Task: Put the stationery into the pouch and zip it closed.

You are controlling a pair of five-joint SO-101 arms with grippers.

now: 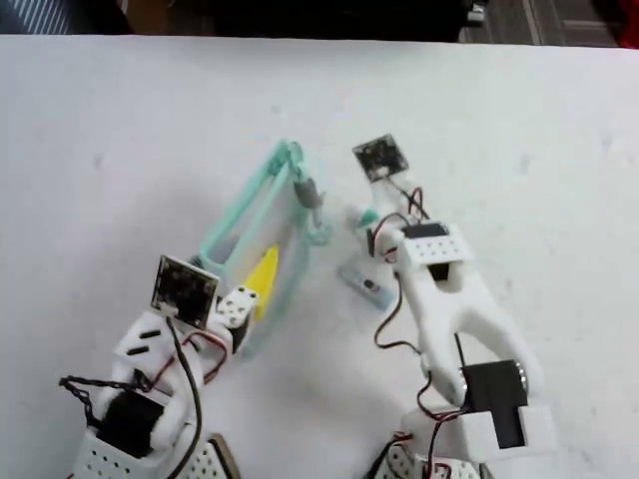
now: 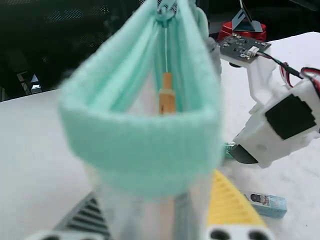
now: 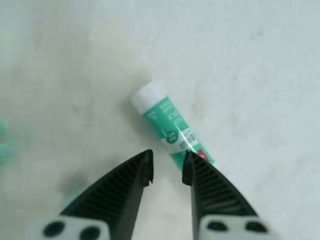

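My left gripper clamps the near end of the mint-green pouch, which is mesh-sided with its mouth open and an orange pencil inside. The right gripper, jaws slightly apart and empty, is at the green glue stick on the table (I cannot read its label).

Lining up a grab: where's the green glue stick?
The glue stick lies flat on the table just past the right claw, right of the pouch in the high view.
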